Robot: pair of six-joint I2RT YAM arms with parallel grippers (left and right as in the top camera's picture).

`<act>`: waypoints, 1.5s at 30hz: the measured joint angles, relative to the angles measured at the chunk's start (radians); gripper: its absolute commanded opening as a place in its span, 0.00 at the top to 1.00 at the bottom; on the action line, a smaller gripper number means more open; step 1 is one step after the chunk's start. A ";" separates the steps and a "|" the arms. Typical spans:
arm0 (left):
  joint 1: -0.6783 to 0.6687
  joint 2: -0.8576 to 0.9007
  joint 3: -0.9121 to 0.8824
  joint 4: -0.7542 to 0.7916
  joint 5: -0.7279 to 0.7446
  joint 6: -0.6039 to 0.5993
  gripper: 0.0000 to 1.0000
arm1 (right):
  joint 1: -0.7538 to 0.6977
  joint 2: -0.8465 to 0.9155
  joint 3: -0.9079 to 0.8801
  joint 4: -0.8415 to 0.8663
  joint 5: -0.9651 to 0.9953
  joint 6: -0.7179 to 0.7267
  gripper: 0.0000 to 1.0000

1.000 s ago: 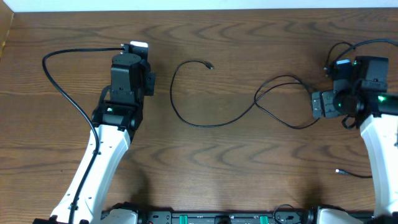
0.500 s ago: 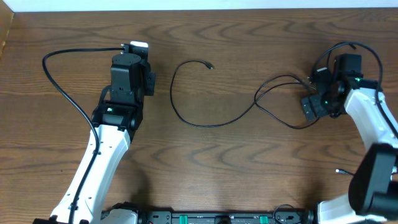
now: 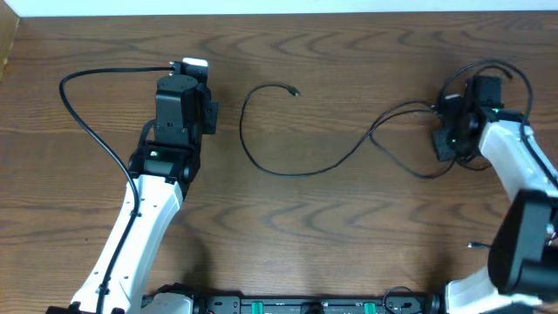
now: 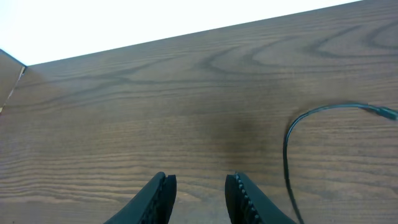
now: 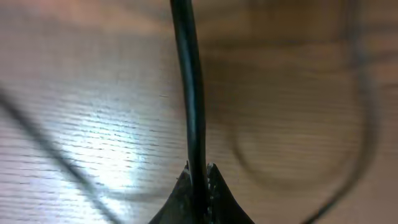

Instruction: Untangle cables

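A thin black cable runs from a small plug in a wide curve across the table, ending in loose loops on the right. My right gripper is at those loops and is shut on one strand. The right wrist view shows that cable pinched between the closed right gripper. My left gripper rests far left of the cable, and its jaws stand apart over bare wood. In the left wrist view, the left gripper holds nothing. The cable's curve and plug lie to its right.
A second small plug end lies near the front right, beside the right arm. The left arm's own thicker black wire arcs out over the table's left side. The table's far edge meets a white wall.
My right gripper has come down and closed on the cable, tugging the loops rightward. The left arm has not moved.
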 measured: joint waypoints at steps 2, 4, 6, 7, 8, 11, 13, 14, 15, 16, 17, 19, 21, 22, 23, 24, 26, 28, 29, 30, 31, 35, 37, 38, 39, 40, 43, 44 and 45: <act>0.000 0.000 0.000 0.000 0.000 0.000 0.68 | 0.000 -0.105 0.000 0.005 0.037 0.014 0.99; 0.000 0.000 0.000 0.000 0.000 0.000 0.68 | 0.000 -0.203 0.001 0.020 0.079 0.025 0.99; 0.000 0.000 0.000 0.000 0.000 0.000 0.68 | 0.000 -0.323 0.011 0.049 0.146 0.050 0.99; 0.000 0.000 0.000 0.000 0.000 0.000 0.68 | -0.004 -0.370 0.021 0.068 0.172 0.059 0.99; 0.000 0.000 0.000 0.001 0.000 0.000 0.68 | -0.009 -0.415 0.032 0.090 0.195 0.065 0.99; 0.000 0.001 0.000 0.000 0.000 0.000 0.68 | -0.032 -0.520 0.068 0.135 0.254 0.086 0.99; 0.000 0.001 0.000 0.000 0.000 0.000 0.68 | -0.059 -0.580 0.103 0.159 0.297 0.098 0.99; 0.000 0.001 0.000 0.000 0.000 0.000 0.68 | -0.078 -0.612 0.126 0.172 0.325 0.107 0.99; 0.000 0.001 0.000 0.000 0.000 0.000 0.68 | -0.098 -0.635 0.146 0.183 0.352 0.114 0.99; 0.000 0.001 0.000 0.000 0.000 0.000 0.68 | -0.118 -0.651 0.162 0.194 0.374 0.117 0.99; 0.000 0.001 0.000 0.000 0.000 0.000 0.68 | -0.140 -0.664 0.177 0.205 0.396 0.121 0.99; 0.000 0.001 0.000 0.000 0.000 0.000 0.68 | -0.227 -0.688 0.214 0.249 0.464 0.128 0.99; 0.000 0.001 0.000 0.000 0.000 0.000 0.68 | -0.317 -0.690 0.227 0.280 0.497 0.132 0.99; 0.000 0.001 0.000 -0.001 0.000 0.000 0.68 | -0.366 -0.689 0.227 0.287 0.515 0.134 0.99; 0.000 0.001 0.000 -0.001 0.000 0.000 0.68 | -0.397 -0.685 0.227 0.291 0.517 0.134 0.99; 0.000 0.001 0.000 -0.003 0.000 0.000 0.68 | -0.427 -0.678 0.227 0.298 0.522 0.140 0.99; 0.000 0.001 0.000 -0.005 0.000 0.000 0.68 | -0.485 -0.652 0.227 0.318 0.535 0.160 0.99; 0.000 0.001 0.000 -0.007 0.000 0.000 0.68 | -0.505 -0.629 0.227 0.331 0.540 0.169 0.99; 0.000 0.001 0.000 -0.008 0.000 0.000 0.68 | -0.514 -0.614 0.227 0.342 0.540 0.171 0.99; 0.000 0.001 0.000 -0.008 0.000 0.000 0.68 | -0.527 -0.586 0.227 0.357 0.541 0.173 0.99; 0.000 0.001 0.000 -0.008 0.000 0.000 0.68 | -0.531 -0.581 0.227 0.360 0.541 0.173 0.99; 0.000 0.001 0.000 -0.009 0.000 0.000 0.68 | -0.613 -0.519 0.227 0.418 0.542 0.174 0.99; 0.000 0.001 0.000 -0.010 0.002 0.000 0.68 | -0.657 -0.504 0.227 0.447 0.541 0.179 0.99; 0.000 0.001 0.000 -0.010 0.003 0.000 0.68 | -0.684 -0.494 0.227 0.455 0.541 0.190 0.99; 0.000 0.001 0.000 -0.010 0.003 0.000 0.68 | -0.700 -0.488 0.227 0.460 0.541 0.196 0.99; 0.000 0.001 0.000 -0.010 0.003 0.000 0.68 | -0.724 -0.476 0.227 0.460 0.542 0.206 0.99; 0.000 0.001 0.000 -0.010 0.003 0.000 0.68 | -0.781 -0.438 0.227 0.460 0.541 0.239 0.99; 0.000 0.001 0.000 -0.010 0.003 0.000 0.68 | -0.801 -0.425 0.227 0.457 0.542 0.257 0.99; 0.000 0.001 0.000 -0.011 0.003 0.000 0.68 | -0.831 -0.407 0.227 0.445 0.542 0.282 0.99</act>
